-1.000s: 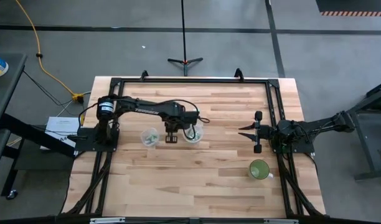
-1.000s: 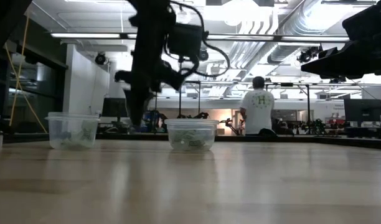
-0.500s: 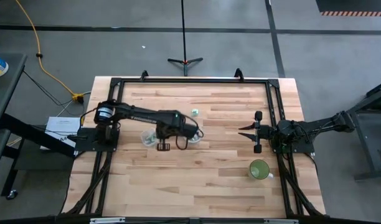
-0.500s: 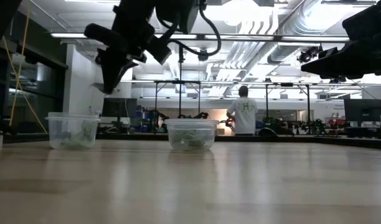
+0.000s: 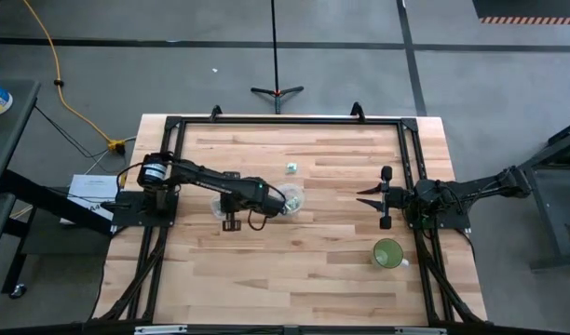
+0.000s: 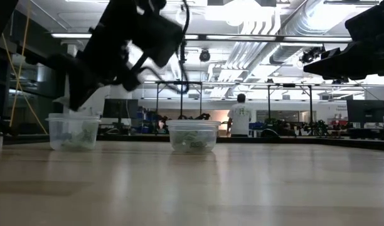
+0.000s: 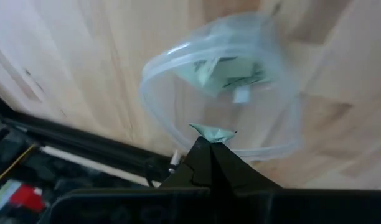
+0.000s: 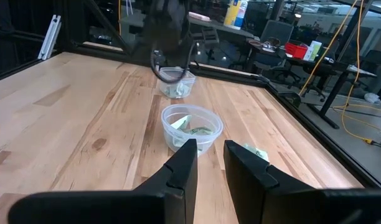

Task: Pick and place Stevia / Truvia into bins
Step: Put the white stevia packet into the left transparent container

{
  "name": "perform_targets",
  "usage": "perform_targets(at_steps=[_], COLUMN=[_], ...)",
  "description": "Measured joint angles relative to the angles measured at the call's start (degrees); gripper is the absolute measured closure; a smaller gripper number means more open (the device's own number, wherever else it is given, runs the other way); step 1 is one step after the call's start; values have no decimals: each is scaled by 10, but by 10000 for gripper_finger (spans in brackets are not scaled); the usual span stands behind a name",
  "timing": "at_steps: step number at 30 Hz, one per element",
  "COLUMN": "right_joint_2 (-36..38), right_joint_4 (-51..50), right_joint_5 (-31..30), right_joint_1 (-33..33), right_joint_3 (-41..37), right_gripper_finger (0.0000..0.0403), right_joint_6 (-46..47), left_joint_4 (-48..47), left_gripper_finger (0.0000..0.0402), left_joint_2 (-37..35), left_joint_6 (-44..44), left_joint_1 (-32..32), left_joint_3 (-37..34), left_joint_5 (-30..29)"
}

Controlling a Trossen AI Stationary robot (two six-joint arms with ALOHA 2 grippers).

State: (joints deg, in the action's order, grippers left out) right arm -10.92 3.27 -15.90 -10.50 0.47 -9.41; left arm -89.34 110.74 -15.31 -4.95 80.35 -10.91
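My left gripper [image 7: 210,140] is shut on a pale green Stevia sachet [image 7: 213,131] and hangs just above the left clear cup [image 7: 154,73]; the low view shows it tipped over that cup [image 6: 73,132]. Sachets [image 7: 231,70] lie on that cup's bottom. The right clear cup [image 5: 287,197] also holds sachets [image 8: 192,129]. One loose sachet [image 5: 291,167] lies flat on the table beyond the right cup. My right gripper [image 8: 209,163] is open and waits at the table's right side [image 5: 386,197]. My left gripper pinches the sachet between its two fingertips, at the edge [image 7: 210,135] nearest the fingers. The sachet is lifted clear and sticks out past the tips, over the left cup's rim. The fingers slant downward toward the cup.
An opaque green cup [image 5: 388,253] stands near the table's right near corner. A black frame [image 5: 285,121] runs round the table. Bare wood [image 5: 294,270] spreads along the near side. A person [image 6: 240,120] stands far off in the room behind.
My left gripper has risen from the table between the two cups and swung toward the table's left, and now hangs tipped over the left cup. The person in the room behind has walked on.
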Motion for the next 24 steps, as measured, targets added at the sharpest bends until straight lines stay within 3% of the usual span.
perform_targets(at_steps=[5, 11, 16, 24], right_joint_2=[0, 0, 0, 0], right_joint_4=[3, 4, 4, 6], right_joint_5=[0, -1, -1, -2], right_joint_1=[0, 0, 0, 0], right_joint_3=[0, 0, 0, 0], right_gripper_finger=[331, 331, 331, 331], right_joint_6=[0, 0, 0, -1], left_joint_4=[12, 31, 26, 52], left_gripper_finger=[373, 294, 251, 213], left_joint_2=[0, 0, 0, -24], left_joint_6=[0, 0, 12, 50], left_joint_1=[19, 32, 32, 58], left_joint_3=[-34, -34, -34, 46], left_joint_5=[-2, 19, 11, -26])
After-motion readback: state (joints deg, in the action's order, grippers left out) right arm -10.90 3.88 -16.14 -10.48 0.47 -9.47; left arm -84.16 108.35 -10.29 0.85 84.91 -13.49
